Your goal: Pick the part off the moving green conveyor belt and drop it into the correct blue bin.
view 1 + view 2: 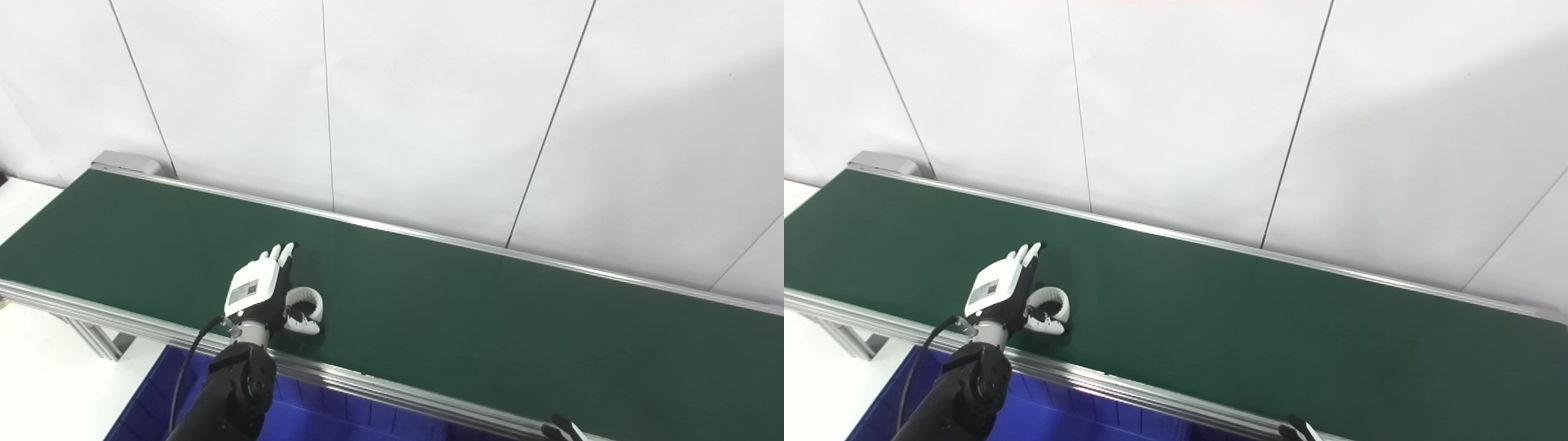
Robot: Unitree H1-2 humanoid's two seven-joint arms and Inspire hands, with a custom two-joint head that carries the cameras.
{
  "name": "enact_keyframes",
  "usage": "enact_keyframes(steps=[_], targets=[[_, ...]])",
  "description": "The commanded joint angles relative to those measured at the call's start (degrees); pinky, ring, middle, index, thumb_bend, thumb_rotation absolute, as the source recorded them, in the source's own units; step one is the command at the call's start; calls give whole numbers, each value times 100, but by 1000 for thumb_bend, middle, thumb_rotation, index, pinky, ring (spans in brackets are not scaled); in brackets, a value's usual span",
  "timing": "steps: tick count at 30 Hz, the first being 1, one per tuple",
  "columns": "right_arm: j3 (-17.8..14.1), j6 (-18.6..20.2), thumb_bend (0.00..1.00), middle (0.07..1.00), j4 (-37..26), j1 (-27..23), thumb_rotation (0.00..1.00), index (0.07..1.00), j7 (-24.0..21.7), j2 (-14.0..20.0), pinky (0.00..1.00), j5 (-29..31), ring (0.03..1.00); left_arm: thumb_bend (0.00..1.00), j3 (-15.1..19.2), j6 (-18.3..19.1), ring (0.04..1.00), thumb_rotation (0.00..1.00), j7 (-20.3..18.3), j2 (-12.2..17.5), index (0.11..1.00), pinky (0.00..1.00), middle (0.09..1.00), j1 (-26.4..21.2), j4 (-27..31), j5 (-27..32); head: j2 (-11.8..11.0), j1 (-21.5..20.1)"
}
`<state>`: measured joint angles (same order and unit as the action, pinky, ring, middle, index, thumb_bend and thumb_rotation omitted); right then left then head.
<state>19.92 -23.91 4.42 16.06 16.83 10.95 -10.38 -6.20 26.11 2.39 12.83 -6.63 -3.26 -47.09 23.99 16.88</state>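
Item: white ring-shaped plastic part with a dark toothed inner face [303, 311], lying on the long dark-green conveyor belt [465, 318] close to its near aluminium rail [367, 384], just right of your left hand. Left hand, white-backed with black palm [260, 293]: fingers [280, 252] held straight and close together, pointing across the belt; thumb side touching or almost touching the ring; nothing is grasped yet. Right hand [560, 429]: only a dark tip shows at the bottom edge, so you cannot tell how its fingers stand. Blue plastic bin with divider ribs [343, 413]: below the near rail, partly hidden by the left arm. Risks, as judged: the belt may carry the ring past your flat hand before the fingers curl; a sideways nudge could push it under or against the rail; a thin ring grasped by its edge may tip and slip; which compartment counts as correct cannot be read from here, so a release could land wrongly.
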Motion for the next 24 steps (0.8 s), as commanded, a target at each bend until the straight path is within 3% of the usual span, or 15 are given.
enact_keyframes(steps=[1,4,5,6,7,8,10,16,24], targets=[[-4,-301,597,789,-129,-4,313,844,72,4,685,-29,753,784,30,69,980,0,-1,78,936,957,985,-124,138,-84,23,2],[-9,-301,603,786,-139,-3,323,842,67,-1,677,-39,749,721,86,74,857,0,-100,51,894,807,893,-127,150,-34,23,2],[-7,-301,604,786,-144,-5,323,842,61,-5,677,-24,749,718,146,62,851,0,-112,22,892,800,889,-124,177,117,39,11],[-6,-301,610,785,-148,-6,323,840,59,-7,676,-14,747,684,187,54,719,0,-113,2,818,649,789,-121,195,230,39,11],[2,-301,613,784,-152,-8,323,839,59,-2,675,-8,746,664,265,61,637,0,-159,-44,771,554,726,-118,239,333,43,10],[8,-301,613,784,-154,-10,326,840,59,2,674,-4,746,581,318,67,516,0,-194,-75,662,471,608,-116,270,397,43,10],[5,-301,608,786,-166,-2,325,841,59,-1,669,-7,745,510,353,76,404,0,-322,-119,555,343,485,-108,357,435,54,11],[-46,-301,604,791,-221,38,341,844,-9,-20,678,27,752,502,287,-229,437,0,-160,-124,485,380,514,-94,345,784,92,12],[-56,-300,574,799,-210,46,342,850,-14,-21,691,22,759,498,279,-706,374,0,-3,-90,512,241,454,-84,177,1303,121,3]])
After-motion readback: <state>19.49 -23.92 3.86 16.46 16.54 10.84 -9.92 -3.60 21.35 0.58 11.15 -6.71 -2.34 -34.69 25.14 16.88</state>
